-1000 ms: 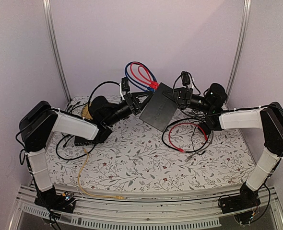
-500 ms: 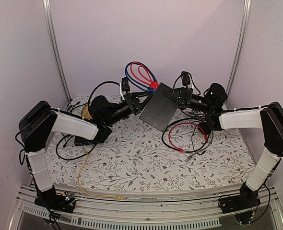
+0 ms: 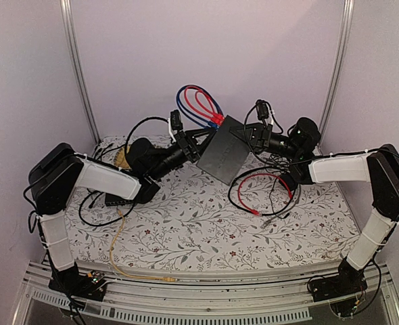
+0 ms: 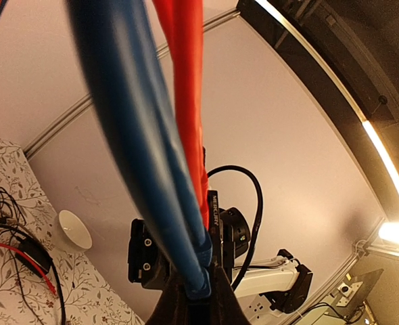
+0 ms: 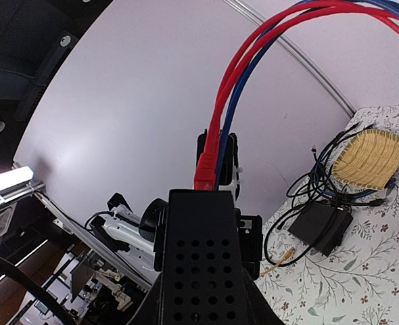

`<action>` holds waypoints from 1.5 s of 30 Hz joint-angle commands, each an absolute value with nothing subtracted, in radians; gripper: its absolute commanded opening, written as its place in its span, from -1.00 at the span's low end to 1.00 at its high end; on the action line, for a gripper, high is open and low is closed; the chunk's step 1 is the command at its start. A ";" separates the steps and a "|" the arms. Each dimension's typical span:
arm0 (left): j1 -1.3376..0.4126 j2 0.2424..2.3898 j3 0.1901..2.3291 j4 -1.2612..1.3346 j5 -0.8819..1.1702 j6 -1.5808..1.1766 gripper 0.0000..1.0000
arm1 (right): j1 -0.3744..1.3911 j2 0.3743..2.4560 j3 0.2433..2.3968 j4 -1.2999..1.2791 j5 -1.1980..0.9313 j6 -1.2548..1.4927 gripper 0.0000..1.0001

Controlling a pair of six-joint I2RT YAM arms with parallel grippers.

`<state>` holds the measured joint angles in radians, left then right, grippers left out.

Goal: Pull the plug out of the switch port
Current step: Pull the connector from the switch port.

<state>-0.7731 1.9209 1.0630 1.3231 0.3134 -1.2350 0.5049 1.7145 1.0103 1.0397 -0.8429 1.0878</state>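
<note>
- Two arms are seen, each with one claw, and one flat black switch (image 3: 221,154) is held between them, tilted and off the desk (image 3: 186,223).
- The left claw (image 3: 199,140) is shut on the blue plug (image 4: 198,286) at the switch's upper left edge.
- The right claw (image 3: 247,133) is closed on the switch from the right, the perforated face lying between its fingers in the right wrist view.
- The port cannot be seen. It is covered by the plugs on the thin upper edge, where red plugs are seated.
- At least two red cables (image 3: 203,101) and two blue cables (image 3: 184,101) are looped above that edge, but no exact count can be made.
- On the desk are found one grey box (image 3: 118,199), one yellow cable (image 3: 113,244), one red lead (image 3: 267,177), one wicker mat (image 5: 372,159) and tangled black wires.
- The loops rise near the rear wall, while open desk is left in front of the switch, toward the bases.
- The left wrist view is partly blocked by blurred cables.
</note>
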 commanded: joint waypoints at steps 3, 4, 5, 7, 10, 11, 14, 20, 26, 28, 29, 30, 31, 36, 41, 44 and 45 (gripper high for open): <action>-0.782 1.916 1.056 1.421 0.270 -1.234 -1.00 | 0.502 1.709 1.022 1.124 -0.824 1.074 -0.97; -0.780 1.909 1.056 1.404 0.279 -1.220 -1.00 | 0.500 1.705 1.021 1.122 -0.827 1.074 -0.97; -0.780 1.899 1.054 1.385 0.285 -1.204 -1.00 | 0.497 1.701 1.022 1.121 -0.830 1.072 -0.97; -0.776 1.878 1.051 1.345 0.300 -1.167 -1.00 | 0.488 1.688 1.021 1.116 -0.835 1.072 -0.97; -0.769 1.855 1.069 1.267 0.334 -1.119 -1.00 | 0.475 1.674 1.020 1.108 -0.845 1.072 -0.97; -0.767 1.851 1.080 1.245 0.359 -1.105 -1.00 | 0.470 1.672 1.022 1.106 -0.852 1.072 -0.97; -0.762 1.844 1.103 1.186 0.403 -1.075 -1.00 | 0.464 1.671 1.026 1.100 -0.865 1.075 -0.97; -0.755 1.832 1.095 1.174 0.411 -1.070 -1.00 | 0.462 1.666 1.026 1.097 -0.867 1.076 -0.97; -0.759 1.867 1.070 1.301 0.377 -1.152 -1.00 | 0.462 1.664 1.009 1.119 -0.851 1.080 -0.97; -0.765 1.890 1.068 1.356 0.358 -1.190 -1.00 | 0.463 1.667 1.003 1.134 -0.845 1.084 -0.97; -0.771 1.901 1.070 1.372 0.347 -1.203 -1.00 | 0.463 1.669 1.000 1.142 -0.844 1.087 -0.97; -0.777 1.911 1.073 1.387 0.337 -1.213 -1.00 | 0.463 1.672 0.997 1.151 -0.842 1.094 -0.97; -0.782 1.920 1.074 1.398 0.324 -1.221 -1.00 | 0.463 1.675 0.995 1.157 -0.841 1.098 -0.97; -0.800 1.931 1.076 1.421 0.274 -1.234 -1.00 | 0.465 1.681 0.991 1.160 -0.841 1.098 -0.97; -0.810 1.928 1.067 1.426 0.234 -1.231 -1.00 | 0.465 1.681 0.988 1.160 -0.840 1.096 -0.97; -0.810 1.928 1.069 1.424 0.235 -1.229 -1.00 | 0.465 1.679 0.988 1.159 -0.842 1.095 -0.97; -0.811 1.928 1.069 1.422 0.237 -1.225 -1.00 | 0.464 1.677 0.987 1.158 -0.843 1.094 -0.97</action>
